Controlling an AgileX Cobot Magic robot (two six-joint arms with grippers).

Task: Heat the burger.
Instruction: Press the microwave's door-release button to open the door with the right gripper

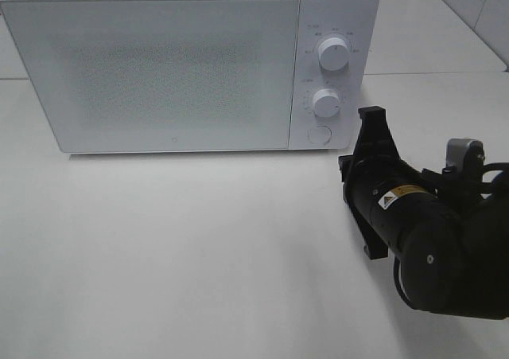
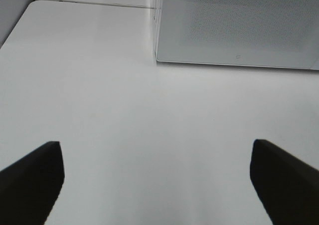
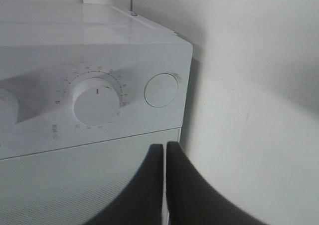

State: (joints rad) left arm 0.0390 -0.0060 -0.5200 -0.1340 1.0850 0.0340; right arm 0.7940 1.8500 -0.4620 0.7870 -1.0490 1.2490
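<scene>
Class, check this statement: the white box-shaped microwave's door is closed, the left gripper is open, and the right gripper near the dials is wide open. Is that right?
One slip: the right gripper is shut, jaws pressed together, as the right wrist view shows. The white box-shaped microwave does have its door closed, and the left gripper is open.

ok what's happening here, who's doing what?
The right gripper, jaws shut, is pointed at the microwave, close to the round button on its front. The microwave is closed. The left gripper hangs open over the table, holding nothing. No burger is in view.
</scene>
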